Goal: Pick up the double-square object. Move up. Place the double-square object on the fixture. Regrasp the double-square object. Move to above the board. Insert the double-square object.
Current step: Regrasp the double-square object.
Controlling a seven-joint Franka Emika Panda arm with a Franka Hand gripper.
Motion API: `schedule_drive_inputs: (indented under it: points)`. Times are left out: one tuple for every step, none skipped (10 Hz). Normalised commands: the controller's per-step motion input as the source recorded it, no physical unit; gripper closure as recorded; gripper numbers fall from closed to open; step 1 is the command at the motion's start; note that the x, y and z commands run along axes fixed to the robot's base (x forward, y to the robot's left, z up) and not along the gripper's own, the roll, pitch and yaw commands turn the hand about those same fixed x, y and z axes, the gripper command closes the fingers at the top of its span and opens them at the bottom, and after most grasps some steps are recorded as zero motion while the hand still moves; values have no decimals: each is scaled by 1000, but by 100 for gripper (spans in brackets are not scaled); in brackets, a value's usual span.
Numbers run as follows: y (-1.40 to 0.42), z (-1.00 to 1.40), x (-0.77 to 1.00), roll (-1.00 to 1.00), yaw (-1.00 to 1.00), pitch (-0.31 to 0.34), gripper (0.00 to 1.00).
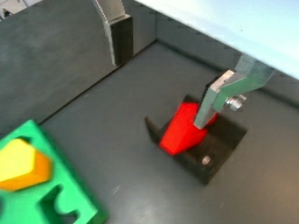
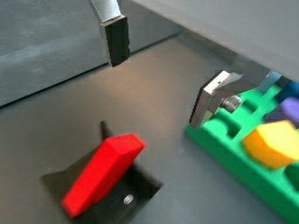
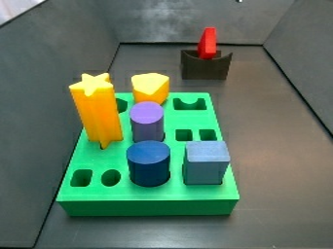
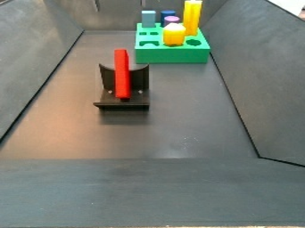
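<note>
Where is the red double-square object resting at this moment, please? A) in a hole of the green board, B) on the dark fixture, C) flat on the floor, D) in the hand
B: the double-square object stands on the fixture, and the open hand is clear of it.

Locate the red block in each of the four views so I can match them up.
Wrist view: red block on the fixture, between the open gripper's fingers, untouched.
Wrist view: red block leaning on the fixture, below the gripper.
Side view: red block at the far end, beyond the board; gripper not seen.
Side view: red block upright, nearer than the board.
Shared landmark: the fixture.
</note>
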Motion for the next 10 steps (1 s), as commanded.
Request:
schedule_drive_inputs:
  points:
    - [-18,1,-14,1000,10,14,0]
    - [-18,4,-14,1000,12,15,0]
    - [-17,13,-7,1000,14,20,0]
    - [-18,8,3,1000,16,23,0]
    - [-22,-1,9,1000,17,27,0]
    - [-20,-12,29,1000,21,35,0]
    - [-23,-12,46,1000,25,48,0]
    - [-27,-14,57,1000,30,59,0]
    - [-30,-19,71,1000,36,73,0]
    - [-31,-22,84,1000,43,91,0]
